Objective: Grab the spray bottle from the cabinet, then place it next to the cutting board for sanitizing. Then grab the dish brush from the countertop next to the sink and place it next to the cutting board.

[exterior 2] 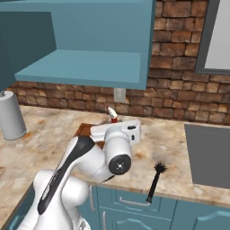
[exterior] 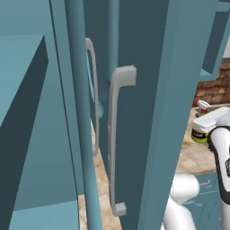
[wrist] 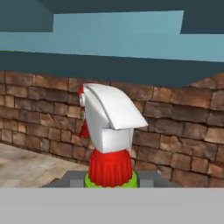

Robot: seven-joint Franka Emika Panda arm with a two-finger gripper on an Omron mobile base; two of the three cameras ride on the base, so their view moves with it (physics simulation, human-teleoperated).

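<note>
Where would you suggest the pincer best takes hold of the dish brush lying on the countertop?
Grip the dish brush at the middle of its thin black handle, coming straight down from above. It lies flat on the countertop near the front edge, bristle head pointing toward the wall, so the jaws should probably close across the handle's width.

spray bottle [wrist: 109,144] body hidden, cutting board [exterior 2: 85,130] mostly covered
</note>
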